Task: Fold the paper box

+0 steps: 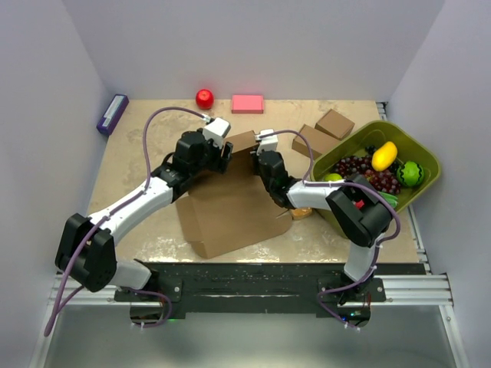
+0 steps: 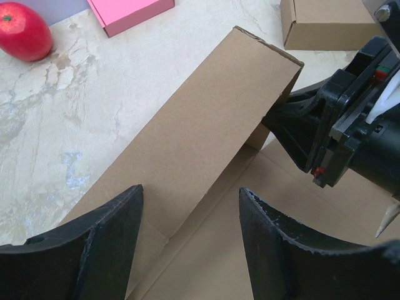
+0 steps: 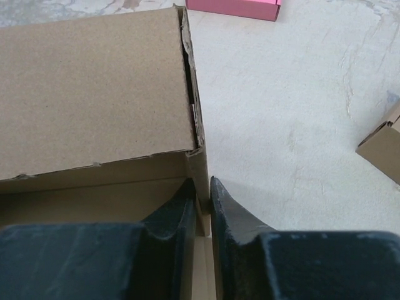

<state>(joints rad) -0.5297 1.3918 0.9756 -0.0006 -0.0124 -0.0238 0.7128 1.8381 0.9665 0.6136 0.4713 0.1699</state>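
Two claws are meeting at the far end of the paper box [image 1: 230,211]. The right claw [image 3: 202,182] is closing narrowly on a thin upright side wall of the cardboard, its fingers [image 3: 228,212] pressing either face at the corner. The left claw [image 2: 190,194] is standing wide, straddling the foot of a raised flap [image 2: 206,112] and gripping nothing. That flap is tilting up, its free edge pointing toward the near side. The box is lying mid-tabletop [image 1: 146,146] between the arms, its long axis running from the near edge away, leaning slightly right. Beyond it, a red apple [image 1: 204,98] and a pink box [image 1: 247,103] are sitting; two small brown boxes [image 1: 334,123] are lying beside a green basket [image 1: 430,165] of fruit.
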